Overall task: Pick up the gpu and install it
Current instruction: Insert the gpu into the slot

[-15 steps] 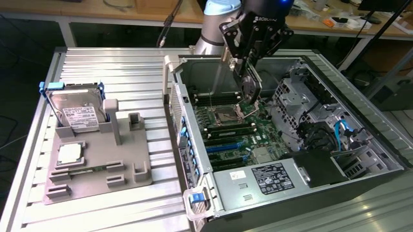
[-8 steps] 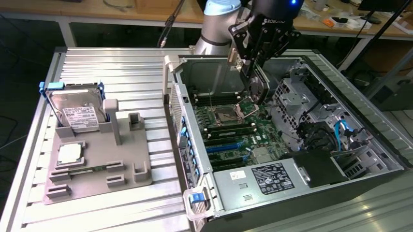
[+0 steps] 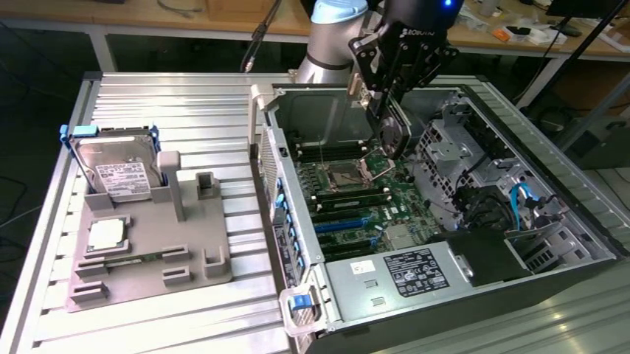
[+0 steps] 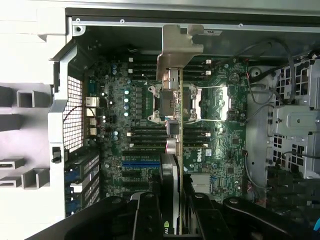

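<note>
Pincer (image 4: 175, 202) grips the thin dark gpu (image 4: 173, 100), silver-bracketed, edge-on above the green motherboard (image 4: 220, 130).

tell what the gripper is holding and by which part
The thin dark gpu card with a silver end bracket, clamped on its flat faces around its middle.

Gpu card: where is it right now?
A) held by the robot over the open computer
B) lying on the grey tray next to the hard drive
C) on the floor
A: the jaws are shut on the gpu, which hangs over the motherboard of the open computer case.
</note>
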Available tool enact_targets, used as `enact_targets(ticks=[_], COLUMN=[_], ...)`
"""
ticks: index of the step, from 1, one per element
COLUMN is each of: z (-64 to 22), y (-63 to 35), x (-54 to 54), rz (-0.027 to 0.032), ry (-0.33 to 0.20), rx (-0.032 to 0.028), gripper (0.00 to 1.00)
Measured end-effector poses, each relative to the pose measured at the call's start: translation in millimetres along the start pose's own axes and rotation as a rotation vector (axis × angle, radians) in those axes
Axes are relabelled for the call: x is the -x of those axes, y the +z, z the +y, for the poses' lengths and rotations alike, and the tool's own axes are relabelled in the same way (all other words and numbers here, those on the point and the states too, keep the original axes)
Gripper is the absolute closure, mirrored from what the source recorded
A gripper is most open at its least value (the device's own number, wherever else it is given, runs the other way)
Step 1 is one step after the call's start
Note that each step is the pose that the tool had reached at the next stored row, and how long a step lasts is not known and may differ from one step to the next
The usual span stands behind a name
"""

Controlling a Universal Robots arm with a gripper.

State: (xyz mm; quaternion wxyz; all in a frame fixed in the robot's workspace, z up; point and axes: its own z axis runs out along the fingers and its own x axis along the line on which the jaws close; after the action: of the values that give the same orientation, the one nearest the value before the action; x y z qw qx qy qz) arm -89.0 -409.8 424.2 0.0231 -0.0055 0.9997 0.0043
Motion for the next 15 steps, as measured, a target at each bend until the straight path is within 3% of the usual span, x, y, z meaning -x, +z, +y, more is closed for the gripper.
enact_targets(ticks=[7, 15], z=[0.0, 0.0], y=[0.0, 0.0], x=[0.0, 0.0], rz=[0.0, 0.0012], ry=[-0.008, -0.147], rx=[0.0003, 0.0068], gripper=[0.73, 0.73])
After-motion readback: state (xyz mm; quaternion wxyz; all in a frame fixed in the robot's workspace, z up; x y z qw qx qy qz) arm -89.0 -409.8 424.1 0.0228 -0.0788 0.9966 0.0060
